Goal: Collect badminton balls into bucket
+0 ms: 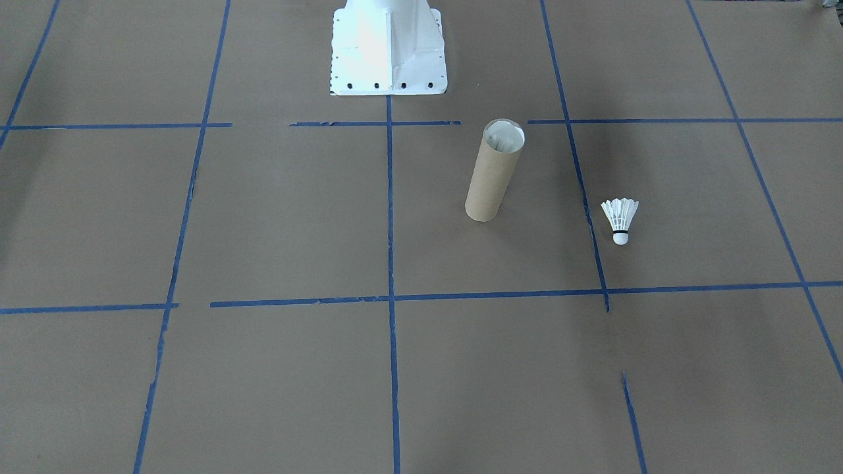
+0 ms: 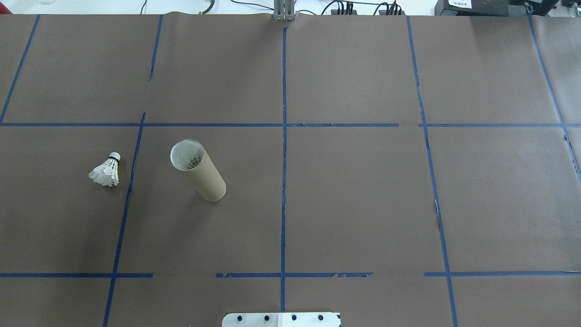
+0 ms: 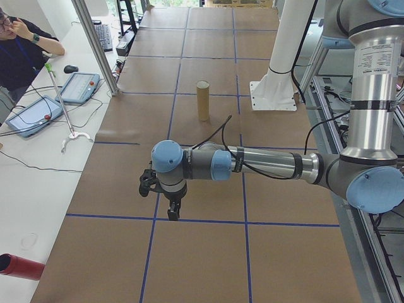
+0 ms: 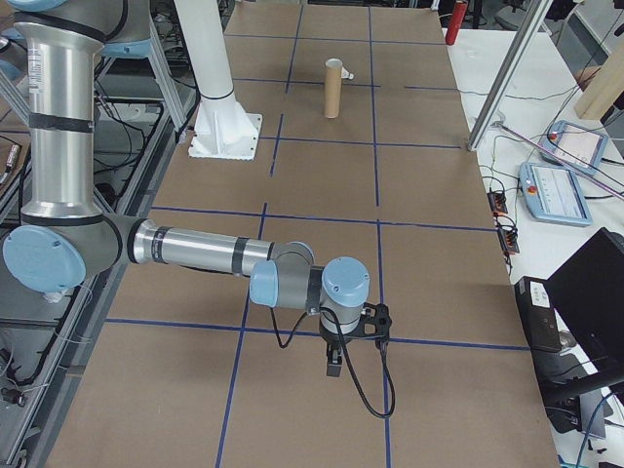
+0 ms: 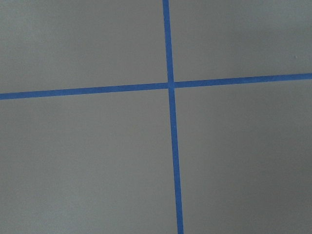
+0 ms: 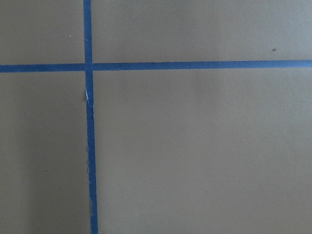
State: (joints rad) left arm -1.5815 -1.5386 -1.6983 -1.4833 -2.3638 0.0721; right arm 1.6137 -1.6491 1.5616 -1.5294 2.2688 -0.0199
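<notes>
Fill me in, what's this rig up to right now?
Nothing is being handled yet. One shuttlecock lies on the table, apart from the upright cardboard tube, which already holds white feathers inside. The left gripper and right gripper hang over bare table away from both; the side views can't settle whether they're open.

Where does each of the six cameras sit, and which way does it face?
Front-facing: across the table, facing the robot base; no arms.
Overhead: behind the robot, looking down; tube, shuttlecock.
Exterior left: the table's left end; near left gripper, a seated person.
Exterior right: the opposite end; near right gripper.
Left wrist: straight down on blue tape; no fingers.
Right wrist: the same.
Shared: all four exterior views show the tube.
</notes>
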